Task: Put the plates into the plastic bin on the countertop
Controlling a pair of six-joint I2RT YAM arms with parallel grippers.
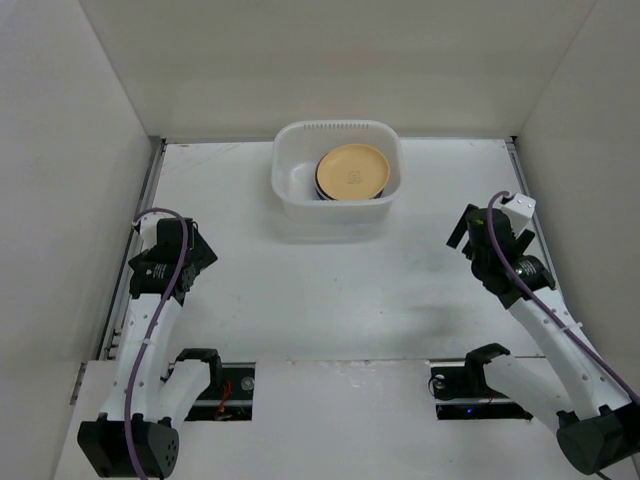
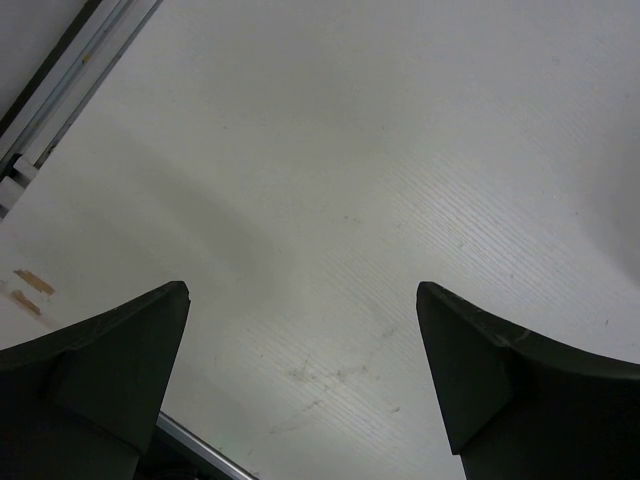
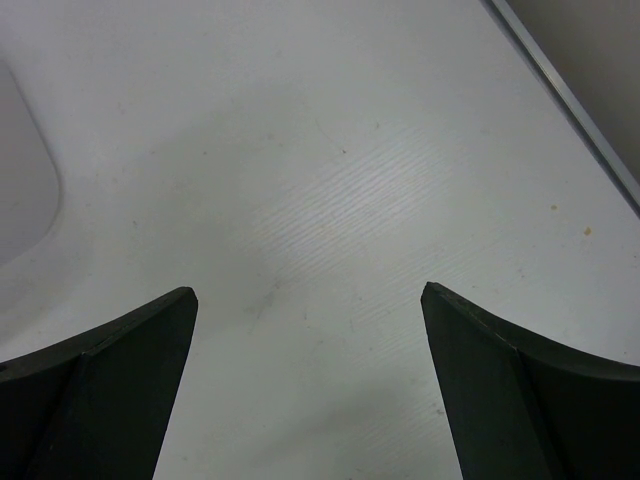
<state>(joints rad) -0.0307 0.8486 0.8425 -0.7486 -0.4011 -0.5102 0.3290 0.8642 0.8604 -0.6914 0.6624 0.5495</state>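
- Inspecting the left gripper [image 1: 195, 252]: jaws stand fully apart with nothing between them, and its wrist view shows only bare countertop [image 1: 330, 290] beneath.
- Right gripper [image 1: 480, 235]: jaws likewise spread wide, with nothing held. Bare surface lies below it. A pale curved edge at the far left of its wrist view appears to be the bin's wall, though this cannot be confirmed.
- Plastic bin [image 1: 338, 127]: sits well ahead of both grippers, forward and to the right of the left one, forward and to the left of the right one. It touches neither.
- Plates: a yellow-orange plate [image 1: 353, 170] lies on top of a stack inside the bin, toward the side nearer the right gripper. Dark edges of others show under it, but their number cannot be told.
- No plate shows on the surface outside the bin in any view.
- Judgement on the step in hand: loading appears complete, with both arms drawn back to their own sides and unloaded.
- Judgement on the next move: no grasp is called for unless a plate lies out of view. If so, it must be found first, approached with jaws wide, then carried forward and inward to the bin. Otherwise, hold clear.
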